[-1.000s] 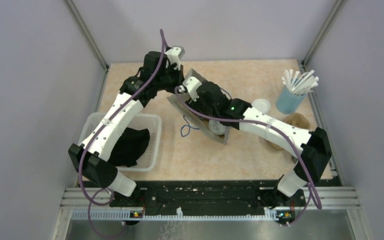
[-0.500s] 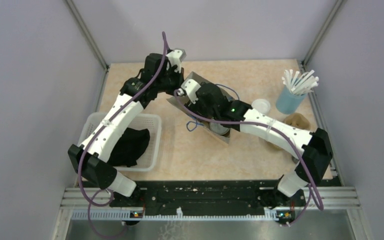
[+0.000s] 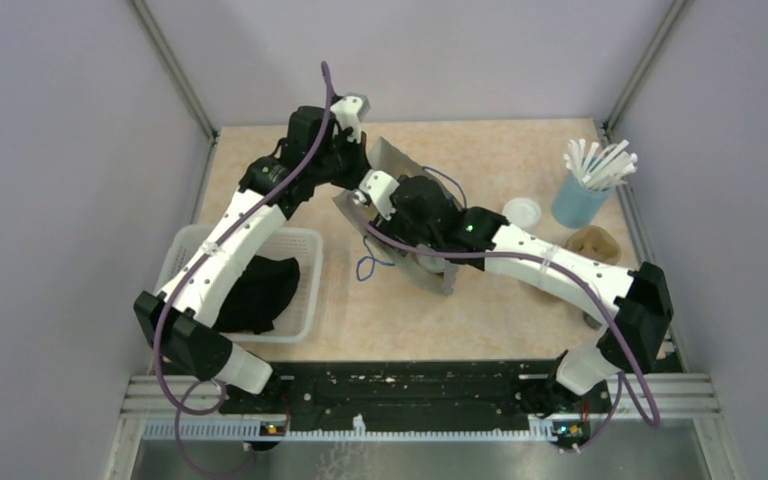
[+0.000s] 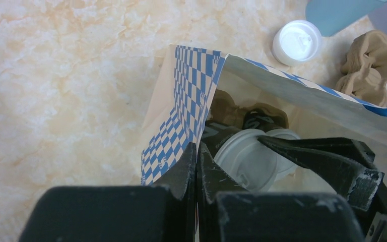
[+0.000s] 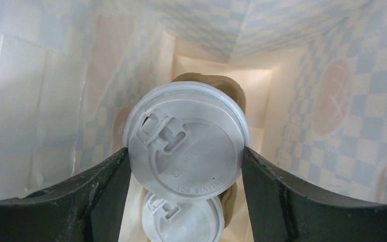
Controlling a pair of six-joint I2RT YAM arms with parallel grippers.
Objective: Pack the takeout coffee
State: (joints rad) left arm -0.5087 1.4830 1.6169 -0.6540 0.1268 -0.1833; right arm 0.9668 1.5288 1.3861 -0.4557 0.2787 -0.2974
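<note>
Left edge of table, basket: white, black cloth bunched inside.
L arm: runs from near-left base up over basket to bag's far-left corner.
L gripper: jaws pinched tight on bag rim; checked side wall drops straight in betw the fingertips.
bag: paper, blue/white check outside, pale inside. Mid-table, tilted, mouth open. Blue cord handle hangs loose at its left side.
R arm: comes in from near-right base, wrist over bag mouth.
R gripper: down inside bag, jaws spread wide but clamped on cup 1, one finger touching lid rim on each side.
cup 1: inside bag, pale grey lid facing up, sip tab toward upper left in R wrist view. Dark side only shows in L wrist view. Resting on bag floor or not: can't tell.
cup 2: also in bag, right beside cup 1 and lower. Lid partly hidden under cup 1's lid, no finger on it.
brown shape: at bag floor beyond cup 1, can't ID.
loose lid: flat white round, on table right of bag, apart from it.
brown lump: crumpled, near loose lid, just near-side of blue cup.
blue cup: far right, upright, white sticks fanned out of it.
</note>
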